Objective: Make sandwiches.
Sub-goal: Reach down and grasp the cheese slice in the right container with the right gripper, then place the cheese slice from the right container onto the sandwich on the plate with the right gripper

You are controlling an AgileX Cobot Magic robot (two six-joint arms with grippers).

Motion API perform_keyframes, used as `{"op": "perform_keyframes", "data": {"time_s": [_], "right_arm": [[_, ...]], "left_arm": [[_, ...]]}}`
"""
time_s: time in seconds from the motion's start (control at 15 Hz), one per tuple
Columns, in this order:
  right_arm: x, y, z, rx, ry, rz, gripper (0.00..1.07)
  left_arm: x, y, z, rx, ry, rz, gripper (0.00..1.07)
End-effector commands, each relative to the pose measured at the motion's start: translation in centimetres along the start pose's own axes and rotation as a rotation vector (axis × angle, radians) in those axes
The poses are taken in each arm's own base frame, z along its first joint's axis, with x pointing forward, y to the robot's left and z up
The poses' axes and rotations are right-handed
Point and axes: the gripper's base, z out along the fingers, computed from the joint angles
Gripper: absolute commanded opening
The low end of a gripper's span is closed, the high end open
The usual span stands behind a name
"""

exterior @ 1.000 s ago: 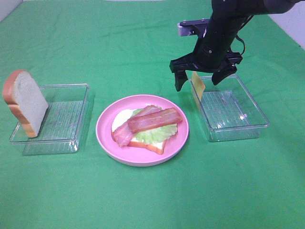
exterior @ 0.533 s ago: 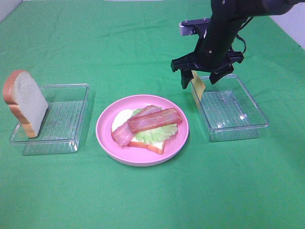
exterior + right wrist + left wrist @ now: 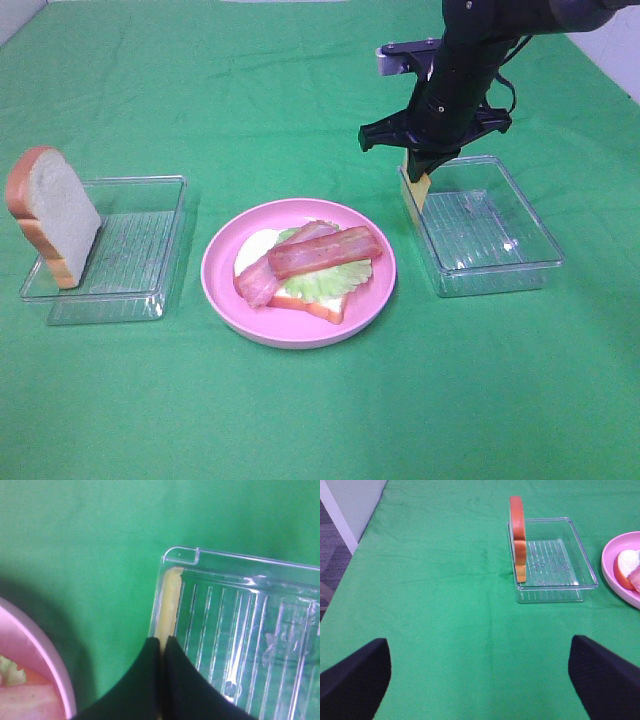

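Right gripper (image 3: 162,642) is pinching the thin yellow cheese square (image 3: 170,595), which is standing on edge against the wall of the clear plastic tray (image 3: 240,625). I'd be lifting straight up, clearing the rim. Left gripper (image 3: 480,675) is idling, fingers wide.

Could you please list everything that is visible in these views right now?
standing bread slice: one, white with orange-brown crust, at the left tray's outer end
flat bread slice: one, same colours, on the plate
lettuce: one, pale green, on the flat slice
bacon strips: two, reddish-pink, across the lettuce
cheese slice: one, yellow, upright inside the right tray
left tray, right tray: two, clear, flanking the plate
plate: one, pink, centre
cloth: green, under everything
left gripper: black, open
right gripper: black, shut on the cheese slice
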Motion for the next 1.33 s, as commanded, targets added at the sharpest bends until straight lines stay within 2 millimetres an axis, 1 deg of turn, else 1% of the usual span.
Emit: {"op": "perform_keyframes", "data": {"time_s": [0.07,0.2,0.27,0.33,0.47,0.53,0.6,0.67,0.8,0.87,1.0,1.07,1.13,1.2,1.27,1.33], "right_arm": [[-0.1,-0.1,-0.3,0.004,-0.003,-0.030,0.00],[-0.3,-0.2,-1.7,0.010,-0.017,-0.042,0.00],[-0.5,-0.3,-3.0,0.013,-0.031,-0.052,0.00],[-0.5,-0.3,-3.5,0.014,-0.035,-0.058,0.00],[-0.7,-0.5,-7.3,0.014,-0.071,-0.067,0.00],[-0.7,-0.5,-8.0,0.013,-0.076,-0.065,0.00],[-0.7,-0.4,-9.7,0.001,-0.098,-0.057,0.00],[-0.6,0.0,-11.2,-0.006,-0.119,-0.066,0.00],[-0.3,1.4,-13.1,-0.026,-0.149,-0.108,0.00],[-0.1,2.7,-13.7,-0.041,-0.156,-0.138,0.00],[0.7,5.9,-14.0,-0.075,-0.141,-0.204,0.00],[1.9,9.4,-14.1,-0.133,-0.124,-0.266,0.00],[1.9,9.4,-14.1,-0.133,-0.124,-0.266,0.00],[3.1,12.4,-13.8,-0.206,-0.128,-0.298,0.00],[3.7,13.7,-13.4,-0.235,-0.126,-0.312,0.00],[3.8,14.1,-13.1,-0.243,-0.128,-0.322,0.00]], "left_arm": [[0.1,0.0,-0.1,-0.003,-0.014,0.001,0.89],[0.1,0.0,-0.1,-0.003,-0.014,0.001,0.89],[0.1,0.0,-0.1,-0.003,-0.014,0.001,0.89],[0.1,0.0,-0.1,-0.003,-0.014,0.001,0.89],[0.1,0.0,-0.1,-0.003,-0.014,0.001,0.89],[0.1,0.0,-0.1,-0.003,-0.014,0.001,0.89],[0.1,0.0,-0.1,-0.003,-0.014,0.001,0.89],[0.1,0.0,-0.1,-0.003,-0.014,0.001,0.89],[0.1,0.0,-0.1,-0.003,-0.014,0.001,0.89],[0.1,0.0,-0.1,-0.003,-0.014,0.001,0.89],[0.1,0.0,-0.1,-0.003,-0.014,0.001,0.89],[0.1,0.0,-0.1,-0.003,-0.014,0.001,0.89],[0.1,0.0,-0.1,-0.003,-0.014,0.001,0.89],[0.1,0.0,-0.1,-0.003,-0.014,0.001,0.89],[0.1,0.0,-0.1,-0.003,-0.014,0.001,0.89],[0.1,0.0,-0.1,-0.003,-0.014,0.001,0.89]]}}
